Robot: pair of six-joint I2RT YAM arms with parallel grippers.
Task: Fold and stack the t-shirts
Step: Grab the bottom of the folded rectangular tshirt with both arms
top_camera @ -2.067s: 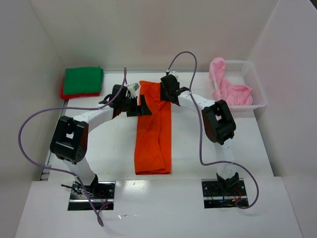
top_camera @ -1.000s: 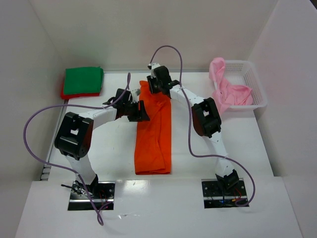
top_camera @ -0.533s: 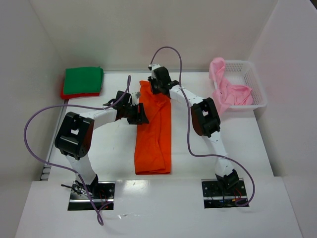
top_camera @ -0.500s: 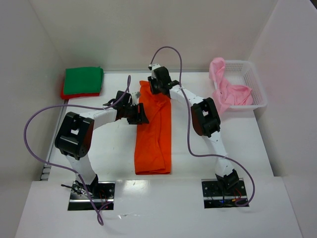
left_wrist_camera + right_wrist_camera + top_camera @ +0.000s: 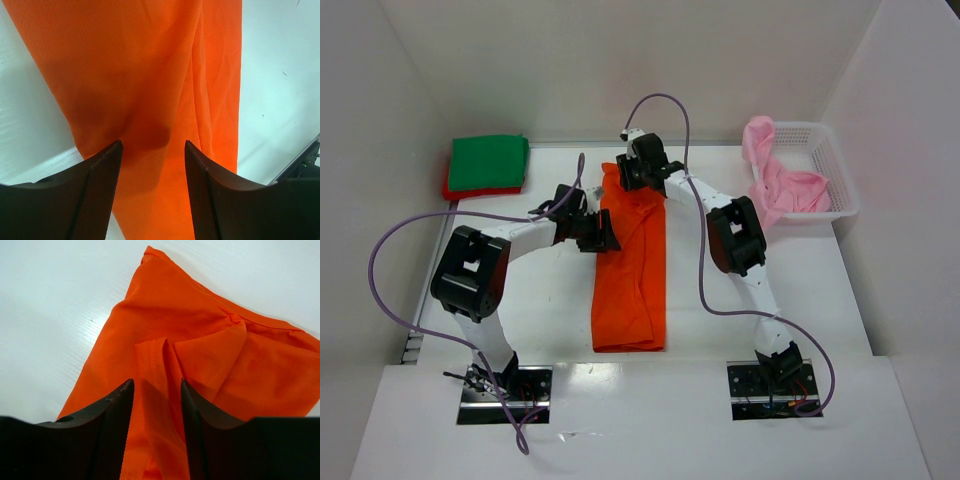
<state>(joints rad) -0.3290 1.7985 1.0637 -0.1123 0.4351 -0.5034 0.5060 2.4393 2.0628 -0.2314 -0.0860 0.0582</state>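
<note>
Orange t-shirt [image 5: 630, 285] is lying lengthwise on the worktop [image 5: 545, 300]. Your left gripper [image 5: 607, 235] is standing open over its left edge, and your right gripper [image 5: 624, 178], jaws apart, is straddling a raised fold at its far end.

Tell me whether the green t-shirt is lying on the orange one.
No: the green t-shirt rests on the red t-shirt, well apart from the orange t-shirt.

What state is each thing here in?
orange t-shirt: folded into a long strip
green t-shirt: folded, top of stack
red t-shirt: bottom of stack
pink t-shirt: crumpled in basket
left gripper: open over orange cloth
right gripper: open, orange fold between jaws
</note>
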